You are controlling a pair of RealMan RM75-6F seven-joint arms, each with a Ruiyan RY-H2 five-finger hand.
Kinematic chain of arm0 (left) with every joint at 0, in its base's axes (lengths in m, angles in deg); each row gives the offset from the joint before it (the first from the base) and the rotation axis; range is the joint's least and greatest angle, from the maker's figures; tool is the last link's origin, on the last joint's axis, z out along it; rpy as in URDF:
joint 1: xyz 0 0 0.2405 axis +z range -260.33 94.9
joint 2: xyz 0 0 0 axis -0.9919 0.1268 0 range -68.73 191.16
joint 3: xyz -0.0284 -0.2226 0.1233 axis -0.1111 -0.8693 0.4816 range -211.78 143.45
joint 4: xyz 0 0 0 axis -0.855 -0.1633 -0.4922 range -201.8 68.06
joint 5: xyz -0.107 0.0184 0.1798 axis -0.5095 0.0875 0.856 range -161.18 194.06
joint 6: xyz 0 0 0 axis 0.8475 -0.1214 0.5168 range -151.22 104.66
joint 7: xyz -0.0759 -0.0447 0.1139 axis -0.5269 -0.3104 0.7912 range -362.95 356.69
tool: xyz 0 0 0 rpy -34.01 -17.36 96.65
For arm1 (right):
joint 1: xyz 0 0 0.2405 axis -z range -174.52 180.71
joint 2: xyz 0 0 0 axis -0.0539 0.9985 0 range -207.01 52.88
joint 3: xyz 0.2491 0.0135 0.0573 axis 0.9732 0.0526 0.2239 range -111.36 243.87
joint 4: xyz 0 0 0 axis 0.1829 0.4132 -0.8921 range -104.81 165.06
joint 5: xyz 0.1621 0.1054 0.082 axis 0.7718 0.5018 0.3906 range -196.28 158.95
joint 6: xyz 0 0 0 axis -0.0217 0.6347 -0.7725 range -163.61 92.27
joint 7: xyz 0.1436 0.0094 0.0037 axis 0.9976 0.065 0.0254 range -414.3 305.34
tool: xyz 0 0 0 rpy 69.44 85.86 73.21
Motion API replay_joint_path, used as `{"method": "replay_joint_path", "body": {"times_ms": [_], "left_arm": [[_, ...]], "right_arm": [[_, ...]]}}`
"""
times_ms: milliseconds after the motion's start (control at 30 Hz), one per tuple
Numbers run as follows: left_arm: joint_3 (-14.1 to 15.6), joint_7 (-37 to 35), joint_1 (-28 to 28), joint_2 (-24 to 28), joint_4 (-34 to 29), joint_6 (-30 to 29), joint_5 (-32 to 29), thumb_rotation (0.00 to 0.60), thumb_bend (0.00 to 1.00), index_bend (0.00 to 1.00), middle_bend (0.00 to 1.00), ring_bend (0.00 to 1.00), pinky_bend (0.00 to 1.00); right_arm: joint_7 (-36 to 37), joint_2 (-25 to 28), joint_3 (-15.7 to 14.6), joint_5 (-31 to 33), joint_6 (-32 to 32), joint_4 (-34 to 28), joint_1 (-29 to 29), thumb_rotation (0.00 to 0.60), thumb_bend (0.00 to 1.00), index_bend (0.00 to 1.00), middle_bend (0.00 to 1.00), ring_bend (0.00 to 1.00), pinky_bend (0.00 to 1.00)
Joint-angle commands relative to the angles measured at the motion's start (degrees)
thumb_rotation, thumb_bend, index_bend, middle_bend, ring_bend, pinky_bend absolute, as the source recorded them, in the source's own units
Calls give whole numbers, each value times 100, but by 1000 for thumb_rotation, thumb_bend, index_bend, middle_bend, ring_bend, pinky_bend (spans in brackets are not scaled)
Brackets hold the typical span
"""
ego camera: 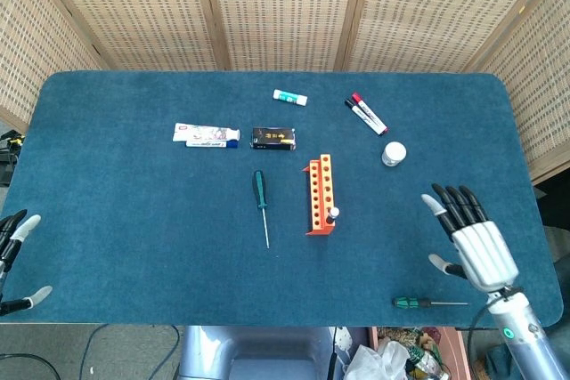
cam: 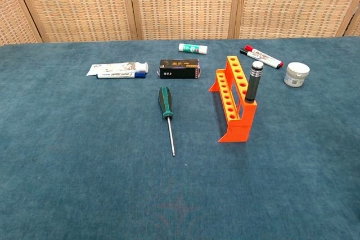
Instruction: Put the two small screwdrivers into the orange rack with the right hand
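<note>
The right hand (ego camera: 472, 242) hangs over the near right part of the blue table (ego camera: 116, 211), fingers spread and straight, holding nothing; it is well apart from the orange rack (ego camera: 320, 194) and shows only in the head view. The left hand (ego camera: 13, 255) sits at the table's near left edge, mostly cut off by the frame, its visible fingers apart and empty.

The orange rack stands upright near the middle of the table. A black-handled screwdriver (cam: 253, 81) stands upright in a hole at the rack's near end, its silver-capped top rising above the rack. A second screwdriver with a green and black handle (cam: 166, 112) lies flat on the table left of the rack, apart from it, shaft pointing toward the near edge. A small green-handled screwdriver (ego camera: 427, 303) lies at the near edge of the table just below the right hand; whether it rests on the cloth or just off it is hard to tell.

Behind the rack lie a black box (cam: 179, 68), a toothpaste tube (cam: 117, 70), a white glue stick (cam: 192, 48), three markers (cam: 261, 57) and a small white jar (cam: 296, 74)
</note>
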Motion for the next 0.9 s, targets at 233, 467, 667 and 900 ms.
{"method": "replay_joint_path", "body": {"times_ms": [233,467,667,900], "left_arm": [[54,-58,54,28,24,-101,136,600,0,0,0,0,0],[57,-117,70,54,37,-115,125,600,0,0,0,0,0],[41,-82,28,48,23,-8,60,600,0,0,0,0,0],[28,-50,20,41,10,22,24,600,0,0,0,0,0]], "right_arm": [[205,-390,-435,-312,-97,683,356,600,0,136,0,0,0],[182,-808,-621,-217,-531,984,486,600,0,363,0,0,0],[179,-1240,-646,-72,-805,1056,597,600,22,394,0,0,0],[103,-1504,-617,107,-1088,1090,634,600,148,413,0,0,7]]}}
